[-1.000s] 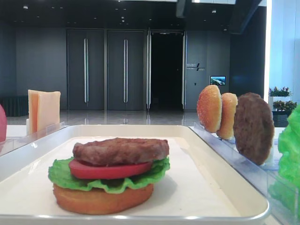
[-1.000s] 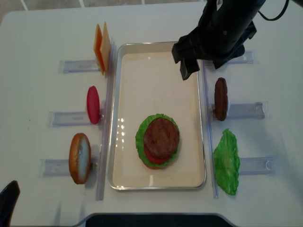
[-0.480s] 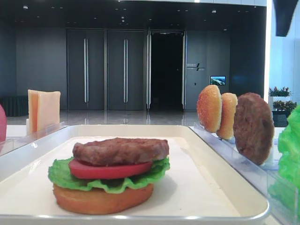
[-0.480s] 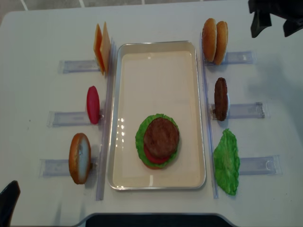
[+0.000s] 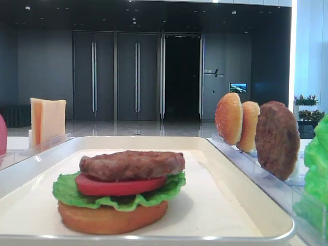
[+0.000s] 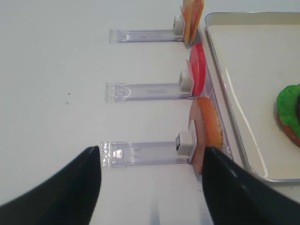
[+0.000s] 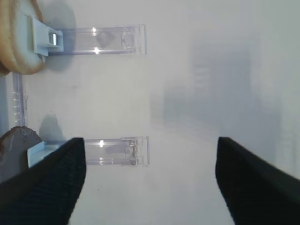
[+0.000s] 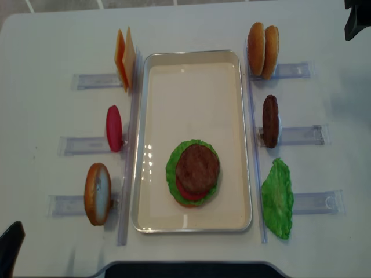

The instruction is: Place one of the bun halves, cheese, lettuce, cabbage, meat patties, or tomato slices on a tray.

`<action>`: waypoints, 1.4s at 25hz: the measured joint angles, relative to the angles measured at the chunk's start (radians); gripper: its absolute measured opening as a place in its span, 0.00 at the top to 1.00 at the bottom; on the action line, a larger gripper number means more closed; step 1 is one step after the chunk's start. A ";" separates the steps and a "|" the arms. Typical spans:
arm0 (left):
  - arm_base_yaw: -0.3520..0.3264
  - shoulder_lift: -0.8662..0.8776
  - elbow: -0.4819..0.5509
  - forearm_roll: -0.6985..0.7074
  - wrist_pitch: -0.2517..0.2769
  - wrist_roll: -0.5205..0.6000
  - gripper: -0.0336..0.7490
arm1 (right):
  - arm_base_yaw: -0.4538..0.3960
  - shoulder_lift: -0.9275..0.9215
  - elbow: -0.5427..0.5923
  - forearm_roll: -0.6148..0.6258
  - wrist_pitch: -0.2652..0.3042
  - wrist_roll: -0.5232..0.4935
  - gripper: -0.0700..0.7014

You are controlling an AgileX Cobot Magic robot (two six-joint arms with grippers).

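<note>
On the cream tray (image 8: 152, 116) lies a stack of bun half, lettuce, tomato slice and meat patty (image 8: 197, 168). Right of the tray stand two bun halves (image 8: 262, 41), an upright patty (image 8: 270, 120) and a lettuce leaf (image 8: 277, 198). On the left are cheese (image 8: 126, 58), a tomato slice (image 8: 114, 128) and a bun half (image 8: 97, 193). No cabbage is in view. My right gripper (image 7: 150, 187) hangs open and empty over bare table, right of the racks. My left gripper (image 6: 152, 187) is open and empty beside the left bun half (image 6: 208, 136).
Clear plastic racks (image 8: 301, 134) flank both long sides of the tray and hold the upright pieces. In the right wrist view, two racks (image 7: 112, 40) lie ahead of the left finger. The white table (image 8: 52, 35) runs past the racks on both sides.
My right arm has pulled back from over the tray's far right corner to the table's top right edge, uncovering the two bun halves. The stack and the left gripper have not moved.
</note>
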 joint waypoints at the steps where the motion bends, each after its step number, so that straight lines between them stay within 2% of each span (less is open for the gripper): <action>1: 0.000 0.000 0.000 0.000 0.000 0.000 0.30 | 0.000 -0.018 0.016 0.000 0.000 -0.005 0.18; 15: 0.000 0.000 0.000 0.000 0.000 0.000 0.30 | 0.000 -0.566 0.425 0.000 0.003 -0.024 0.18; 21: 0.000 0.000 0.000 0.000 0.000 0.000 0.30 | 0.000 -0.837 0.521 0.000 0.004 -0.021 0.18; 27: 0.000 0.000 0.000 0.000 0.000 0.000 0.30 | 0.000 -1.047 0.567 0.000 0.005 -0.025 0.18; 35: 0.000 0.000 0.000 0.000 0.000 0.000 0.30 | 0.000 -1.300 0.705 0.028 0.007 -0.040 0.18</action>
